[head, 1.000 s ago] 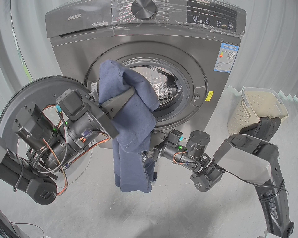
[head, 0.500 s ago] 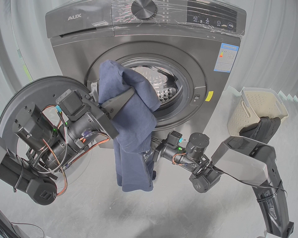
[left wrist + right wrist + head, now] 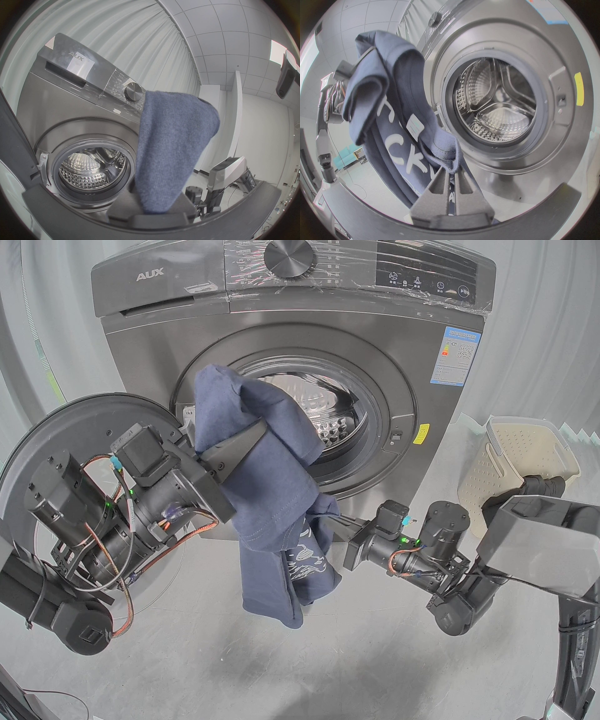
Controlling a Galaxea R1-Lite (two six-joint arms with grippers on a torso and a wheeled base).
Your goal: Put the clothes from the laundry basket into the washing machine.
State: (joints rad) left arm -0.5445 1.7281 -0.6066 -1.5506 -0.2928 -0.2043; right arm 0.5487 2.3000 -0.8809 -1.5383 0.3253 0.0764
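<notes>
left tool (image 3: 240, 443): closed on the shirt (image 3: 269, 477), held up at the left edge of the washer's mouth; one finger lies over the cloth, in plain view to its tip.
left wrist view: the shirt rises from between the fingers as a rounded blue peak, covering part of the washer's panel just beside the dial (image 3: 134, 91).
right tool (image 3: 452, 184): fingers pressed together, with a fold of the shirt's hem pinched at their tips; it sits lower than the left tool, below the mouth's lower rim.
right wrist view: the pinched hem is seen close, along with large white letters on the cloth and a pale tag (image 3: 415, 126) sewn inside it.
shirt: navy, hanging between the two tools outside the drum (image 3: 312, 405); its top is bunched against the left part of the opening, and its bottom hangs free above the floor (image 3: 375, 665).
head view: a white print shows on the lower fold near the right tool.
washer (image 3: 400, 365): grey front-loader with the door (image 3: 81, 427) swung fully open to the left; the steel drum is seen in all three views, with no cloth in the part that shows.
basket (image 3: 525, 446): pale and perforated, on the floor to the right of the washer, well apart from both tools.
dark garment (image 3: 550, 485): at the basket's front rim, partly hidden behind the right arm.
</notes>
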